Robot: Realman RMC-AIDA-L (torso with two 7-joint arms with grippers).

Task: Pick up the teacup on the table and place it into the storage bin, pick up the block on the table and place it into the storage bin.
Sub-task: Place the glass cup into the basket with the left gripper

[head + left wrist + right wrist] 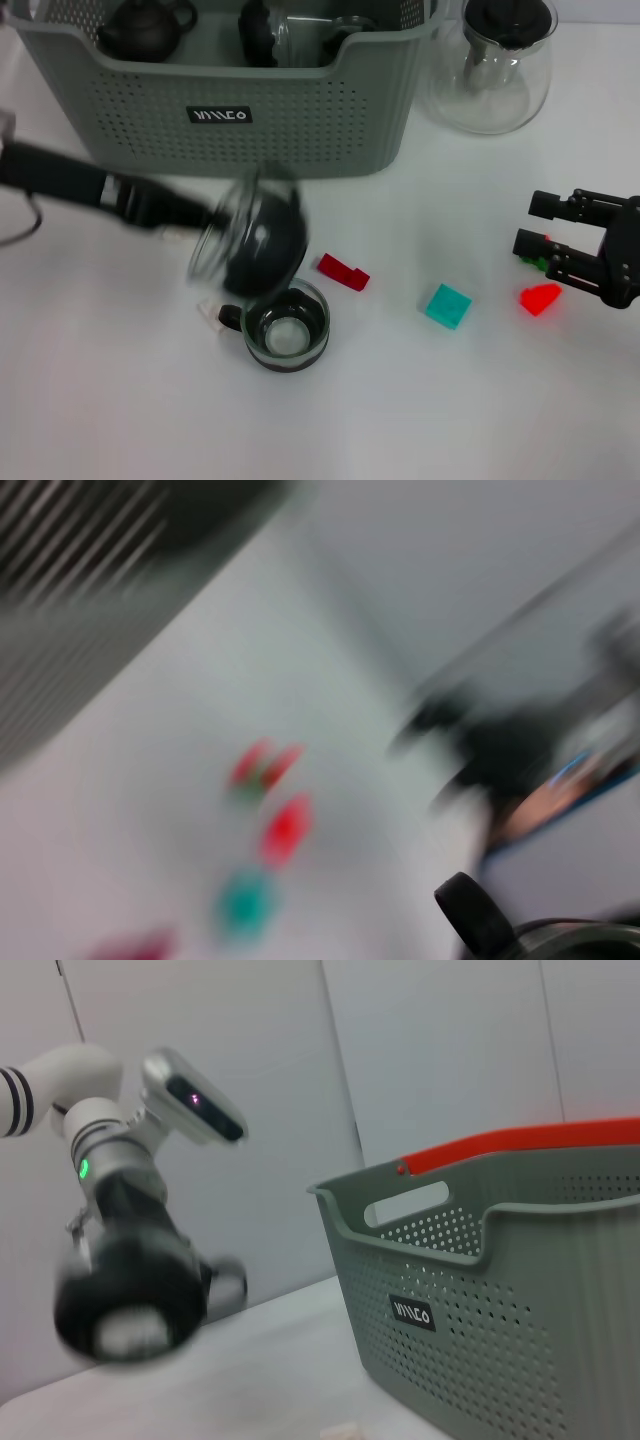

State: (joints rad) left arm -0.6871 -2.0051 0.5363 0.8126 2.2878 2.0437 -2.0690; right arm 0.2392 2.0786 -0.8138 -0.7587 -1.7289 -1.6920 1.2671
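step: teacup (pixel 262 240) carried by left end effector (pixel 190 222) (grip extent cannot be told)
next: lift over storage bin (pixel 300 120) rim
right end effector (pixel 540 245): open, empty, parked near blocks (pixel 447 304)

Teacup (pixel 286 338) tipped; teal block (pixel 447 304); grey-green bin (pixel 240 110).

the left arm reaches in from the left, its left gripper (pixel 250 240) blurred at centre, fingers unreadable. the right gripper (pixel 545 240) hangs at the right edge, its dark fingers (pixel 550 205) parted, pointing left.
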